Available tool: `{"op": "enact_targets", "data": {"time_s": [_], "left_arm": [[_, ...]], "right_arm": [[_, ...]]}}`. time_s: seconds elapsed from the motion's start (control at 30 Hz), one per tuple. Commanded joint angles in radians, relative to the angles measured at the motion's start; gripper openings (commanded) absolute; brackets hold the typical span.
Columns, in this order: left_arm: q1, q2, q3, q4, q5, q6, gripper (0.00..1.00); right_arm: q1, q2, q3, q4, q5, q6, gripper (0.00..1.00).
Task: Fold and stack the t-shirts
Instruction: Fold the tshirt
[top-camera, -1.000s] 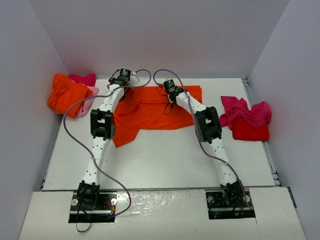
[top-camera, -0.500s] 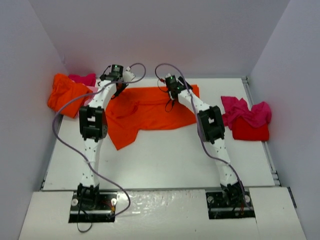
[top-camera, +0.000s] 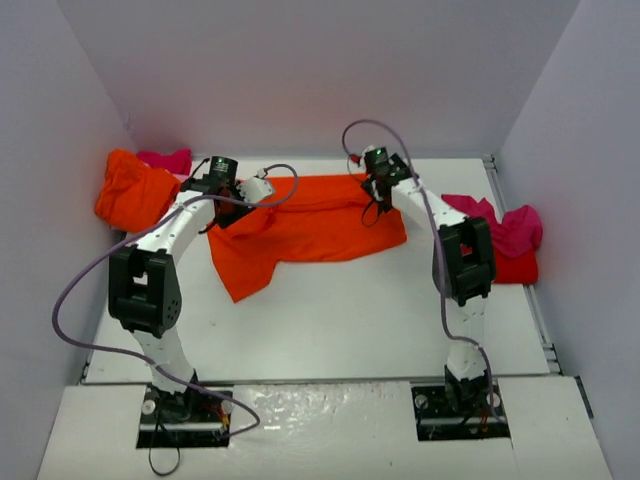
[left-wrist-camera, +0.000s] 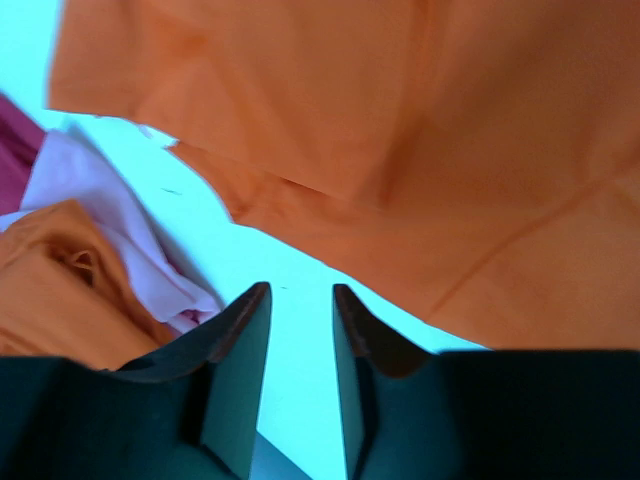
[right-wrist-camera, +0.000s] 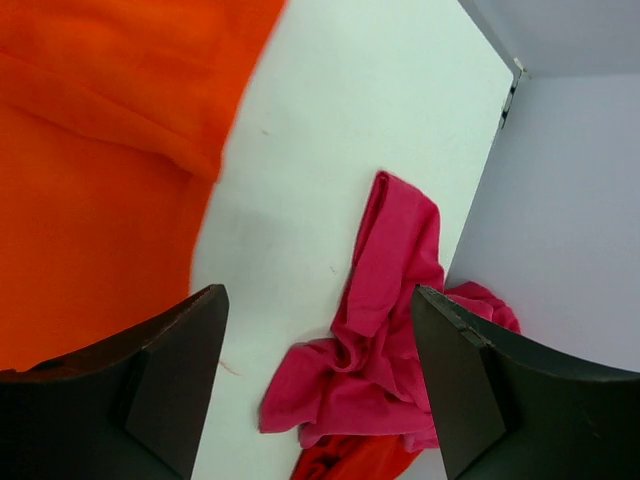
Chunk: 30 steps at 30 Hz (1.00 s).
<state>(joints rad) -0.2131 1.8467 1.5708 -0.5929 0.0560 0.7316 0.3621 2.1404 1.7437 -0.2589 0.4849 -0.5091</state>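
Just to the left of the left jaws: a heap of t-shirts (top-camera: 130, 190), crumpled orange over pale pink and magenta, outside any grip. At the left jaws: parted only narrowly, gripping nothing, bare desk (left-wrist-camera: 300, 300) in the gap. Just ahead and to the right of them: the left edge of the spread orange t-shirt (top-camera: 310, 225), near but not in the gap.

Spread across the far middle of the desk, long axis side to side, from one pair of jaws to the other, one flap trailing toward the near left. Lies between the two pairs, so within reach of both: left edge nearer the left arm, right edge nearer the right arm.

At the right jaws: parted wide, likewise gripping nothing, poised over bare desk just off the shirt's right edge, orange cloth to their left. Ahead and to the right of them: a magenta-pink t-shirt (right-wrist-camera: 385, 330) bunched beside a red t-shirt (top-camera: 515, 265), close to the side wall (right-wrist-camera: 560, 200), apart from the orange cloth.

Judging from this: fold on the orange shirt already made, flap still sticking out. Probably calls for shifting the left jaws nearer, to the flap at the near left, and the right jaws away to the right, clear of the cloth. Cannot tell whether to fold next along the long axis or across it.
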Motion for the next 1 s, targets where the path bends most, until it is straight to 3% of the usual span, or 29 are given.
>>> {"op": "enact_targets", "data": {"time_s": [0.0,0.2,0.57,0.97], "left_arm": [[-0.032,-0.252,-0.374,0.127,0.016,0.186,0.25],[-0.073,-0.422,-0.688,0.252,-0.014,0.219,0.23],[-0.113,-0.499,-0.796,0.239,0.026,0.206,0.20],[-0.162,-0.548,-0.816,0.097,0.140,0.209,0.21]], "right_arm": [[-0.131,-0.191,-0.097,0.021,-0.069,0.054,0.71],[-0.176,-0.266,-0.170,0.016,-0.074,0.059,0.71],[-0.175,-0.284,-0.220,0.003,-0.100,0.116,0.71],[-0.178,-0.326,-0.286,-0.003,-0.080,0.126,0.71]]}}
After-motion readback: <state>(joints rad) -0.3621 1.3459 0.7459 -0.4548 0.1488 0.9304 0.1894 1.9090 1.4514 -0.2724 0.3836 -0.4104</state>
